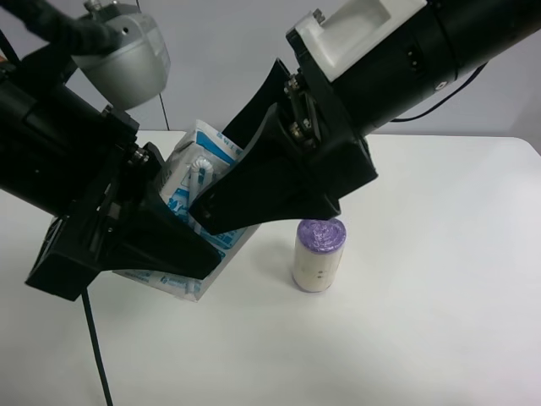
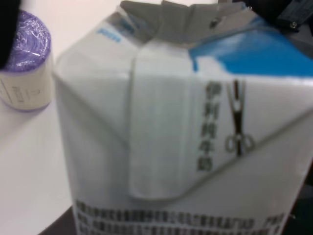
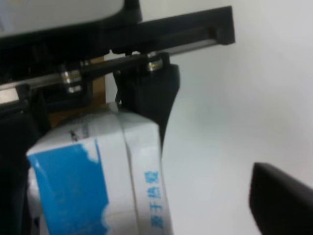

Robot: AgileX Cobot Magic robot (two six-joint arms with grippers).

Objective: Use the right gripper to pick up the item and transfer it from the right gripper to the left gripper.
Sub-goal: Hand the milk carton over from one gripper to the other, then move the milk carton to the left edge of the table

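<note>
The white-and-blue drink carton [image 1: 201, 161] hangs tilted above the table between both grippers. The left gripper [image 1: 182, 216], on the arm with the grey dome cap at the exterior high view's left, is shut on it. In the left wrist view the carton [image 2: 171, 122] fills the frame. The right gripper [image 1: 215, 173], on the arm with the white block, still straddles the carton. In the right wrist view the carton [image 3: 93, 181] sits to one side. White table shows between it and one finger [image 3: 279, 200], so these jaws stand open.
A cream cylinder with a purple top [image 1: 319, 254] stands upright on the white table [image 1: 439, 321], just below the right gripper. It also shows in the left wrist view [image 2: 24, 63]. A black cable [image 1: 95, 347] hangs from the arm at the view's left.
</note>
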